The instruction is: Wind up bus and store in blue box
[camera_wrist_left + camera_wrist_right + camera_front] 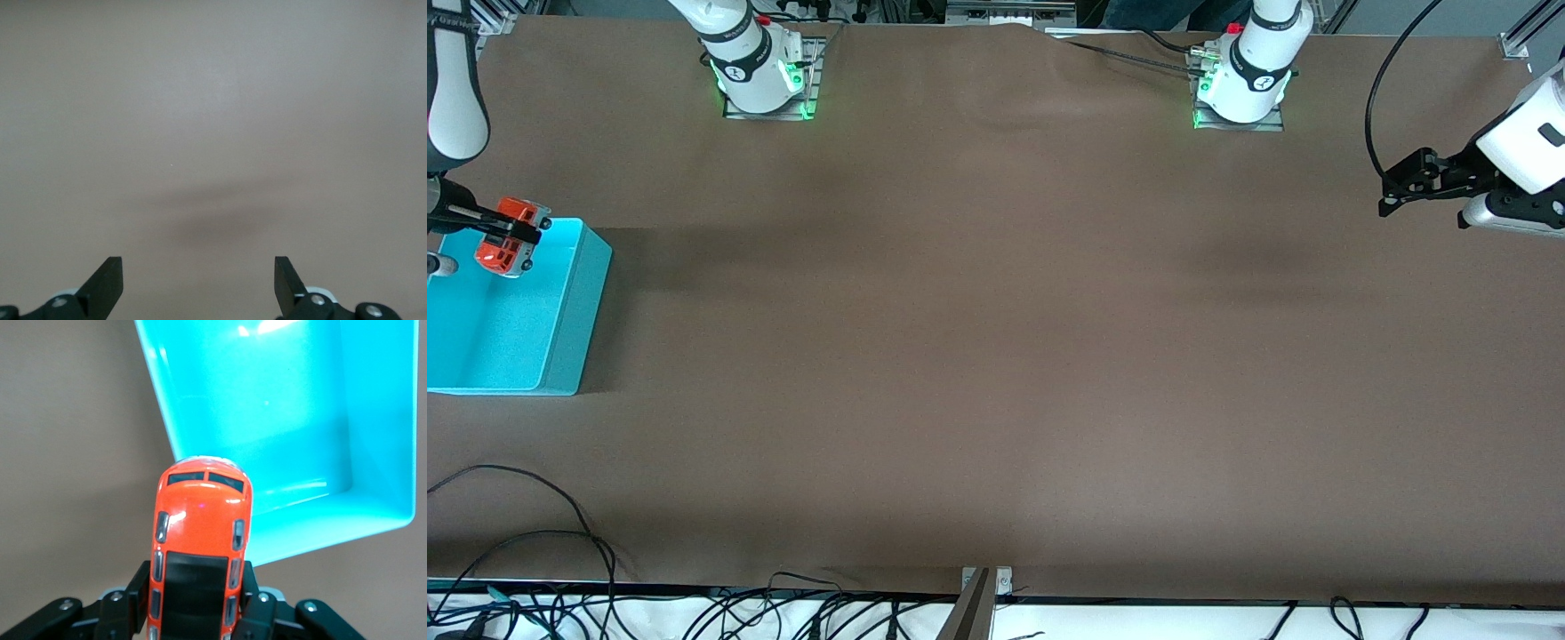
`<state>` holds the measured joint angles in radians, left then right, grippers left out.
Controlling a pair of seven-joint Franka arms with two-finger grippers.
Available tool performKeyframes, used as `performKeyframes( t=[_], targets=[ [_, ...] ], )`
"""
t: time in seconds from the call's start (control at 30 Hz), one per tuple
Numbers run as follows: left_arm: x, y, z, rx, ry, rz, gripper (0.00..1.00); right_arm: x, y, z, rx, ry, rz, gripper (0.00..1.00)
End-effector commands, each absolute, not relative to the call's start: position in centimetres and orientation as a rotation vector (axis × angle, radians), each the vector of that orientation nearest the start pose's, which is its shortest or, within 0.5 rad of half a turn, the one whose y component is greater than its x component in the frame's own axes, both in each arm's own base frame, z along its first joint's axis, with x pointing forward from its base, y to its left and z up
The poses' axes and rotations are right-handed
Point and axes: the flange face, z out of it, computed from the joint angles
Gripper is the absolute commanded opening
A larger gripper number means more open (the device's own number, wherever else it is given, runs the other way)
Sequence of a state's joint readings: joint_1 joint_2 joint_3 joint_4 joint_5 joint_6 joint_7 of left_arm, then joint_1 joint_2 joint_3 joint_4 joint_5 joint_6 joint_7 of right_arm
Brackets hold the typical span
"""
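Observation:
The small orange-red bus [509, 238] with a dark roof window hangs in my right gripper [511, 233], which is shut on its sides. It is up over the far rim of the turquoise blue box [578, 311] at the right arm's end of the table. In the right wrist view the bus [200, 540] sits between the black fingers [127, 600], its nose over the edge of the blue box [377, 420], which holds nothing. My left gripper [1384, 197] waits open over bare table at the left arm's end. In its wrist view the left gripper [199, 280] has nothing between its fingers.
Brown tabletop [996, 356] spreads between the two arms. The arm bases [765, 80] stand along the far edge. Loose black cables [560, 551] lie at the near edge, and one cable [1383, 98] loops by the left arm.

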<state>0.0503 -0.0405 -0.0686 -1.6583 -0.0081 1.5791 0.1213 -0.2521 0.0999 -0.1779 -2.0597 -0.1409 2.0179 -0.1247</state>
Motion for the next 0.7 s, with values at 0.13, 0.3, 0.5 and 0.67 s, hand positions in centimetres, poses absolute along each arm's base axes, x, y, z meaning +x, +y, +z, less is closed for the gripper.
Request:
performKeyframes(
  t=[0.13, 0.3, 0.5, 0.67],
  targets=[
    [54.4, -1.3, 61.3, -3.117, 0.201, 0.061, 1.0, 52.0, -28.6, 34.0, -3.254, 0.25, 0.37, 0.0],
    [54.4, -1.3, 61.3, -3.119, 0.201, 0.061, 1.0, 52.5, -31.1, 33.3, -3.284, 0.174, 0.371, 0.0],
    [54.4, -1.3, 61.3, -3.117, 0.201, 0.061, 1.0, 52.7, -33.2, 32.2, -3.293, 0.141, 0.373, 0.0],
    [54.4, -1.2, 61.2, -3.117, 0.199, 0.063, 1.0, 52.7, -34.6, 29.3, -3.302, 0.137, 0.352, 0.0]
  ],
)
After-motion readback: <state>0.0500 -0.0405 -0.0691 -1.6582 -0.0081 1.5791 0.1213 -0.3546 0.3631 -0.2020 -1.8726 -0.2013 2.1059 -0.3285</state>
